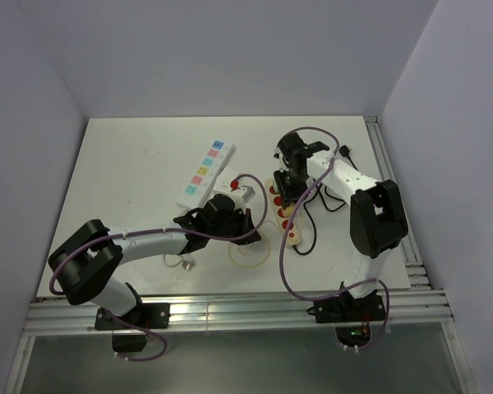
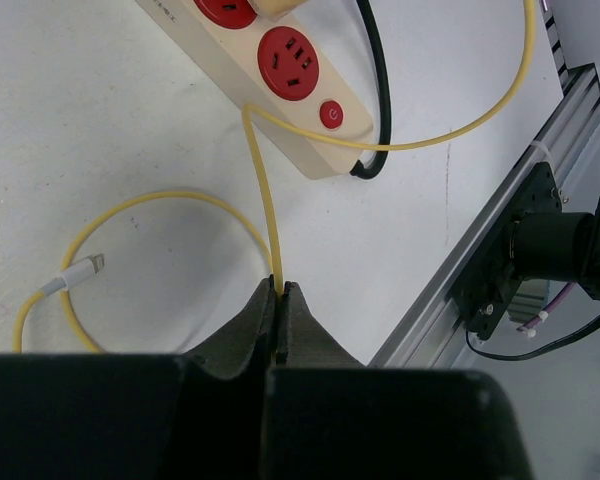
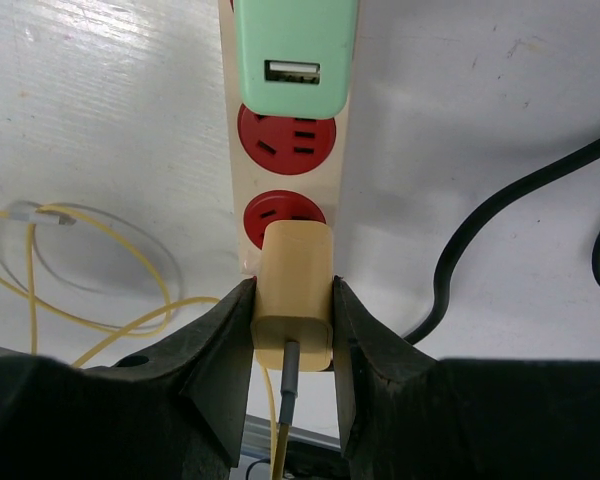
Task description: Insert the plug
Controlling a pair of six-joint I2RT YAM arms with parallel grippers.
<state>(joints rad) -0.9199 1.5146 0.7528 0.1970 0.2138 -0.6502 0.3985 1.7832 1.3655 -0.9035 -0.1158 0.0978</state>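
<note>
My right gripper [image 3: 292,288] is shut on the cream plug [image 3: 293,270], with its grey and yellow cable [image 3: 280,440] coming out of the back. The plug sits over the lower half of a red socket [image 3: 284,208] on the cream power strip [image 3: 344,170]; its prongs are hidden. Another red socket [image 3: 286,140] is free above it. My left gripper [image 2: 279,288] is shut on the yellow cable [image 2: 263,190], just off the strip's switch end [image 2: 331,115]. In the top view the right gripper [image 1: 288,190] stands over the strip [image 1: 284,215] and the left gripper [image 1: 230,215] is to its left.
A green USB adapter [image 3: 293,55] fills the strip's far socket. A black cord [image 3: 500,200] leaves the strip to the right. The yellow cable loops on the table, its white connector [image 2: 75,272] lying loose. A white strip with coloured sockets [image 1: 204,172] lies behind. An aluminium rail [image 2: 460,250] edges the table.
</note>
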